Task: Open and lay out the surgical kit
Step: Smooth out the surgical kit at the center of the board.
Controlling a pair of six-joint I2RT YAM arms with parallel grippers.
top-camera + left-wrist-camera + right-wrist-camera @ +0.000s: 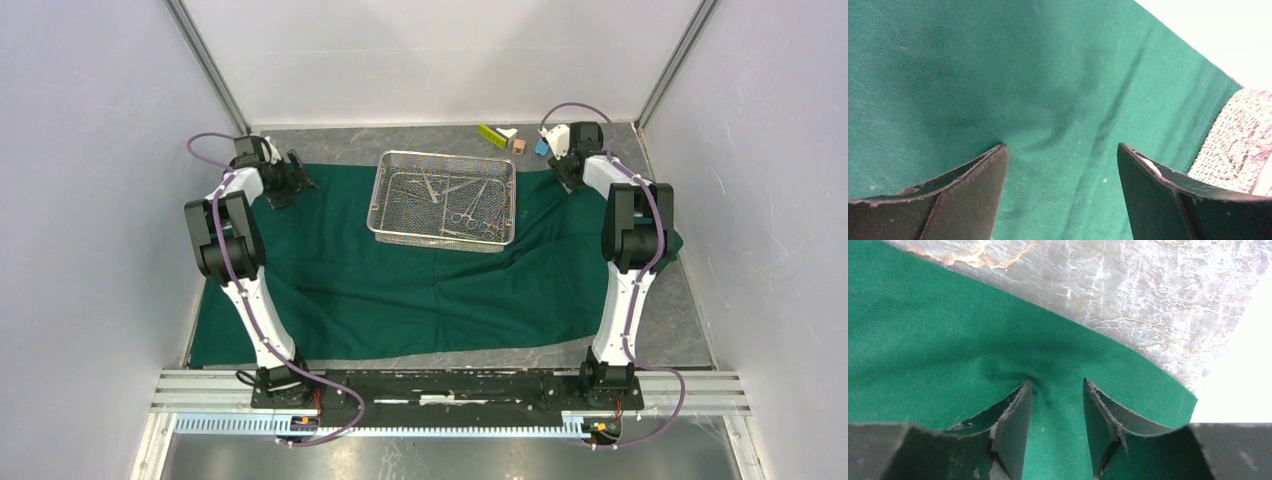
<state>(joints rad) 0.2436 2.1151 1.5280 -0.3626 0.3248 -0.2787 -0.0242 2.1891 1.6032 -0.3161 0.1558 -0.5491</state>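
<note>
- Top external view: we see the dark green cloth drape [420, 290] unfolded and lying mostly flat on the grey table [690, 310]. Its near edge is wavy and its right side is rumpled.
- The rectangular silver wire-mesh tray [440, 240] sits on the far-centre part of the drape, between the two arms. The slim steel ring-handled clamps and tweezers [465, 213] are piled inside it, not laid out.
- The left gripper [290, 185] is at the drape's far-left corner and the right gripper [568, 175] is at its far-right edge. We read this as one arm per corner, so the cloth can be flattened without disturbing the tray.
- Left wrist view: the left gripper [1062, 147] has its jaws spread wide with nothing between them. The fingertips are low on the cloth, there are light creases, and the tray's mesh shows at the right edge.
- Right wrist view: the right gripper [1058, 382] has a narrower gap, but its jaws are apart and not clamped. The tips press into the cloth just inside its edge, and the cloth puckers around them. Bare table lies just beyond.
- Our judgement: unwrapping is essentially done. The instruments have yet to be moved from the tray onto the drape.
- Risk: dragging either corner could slide the tray or bunch the cloth under it.
- The small yellow-green block [493, 135], brown block [519, 146] and blue block [541, 148] sit beyond the drape, off the cloth.
</note>
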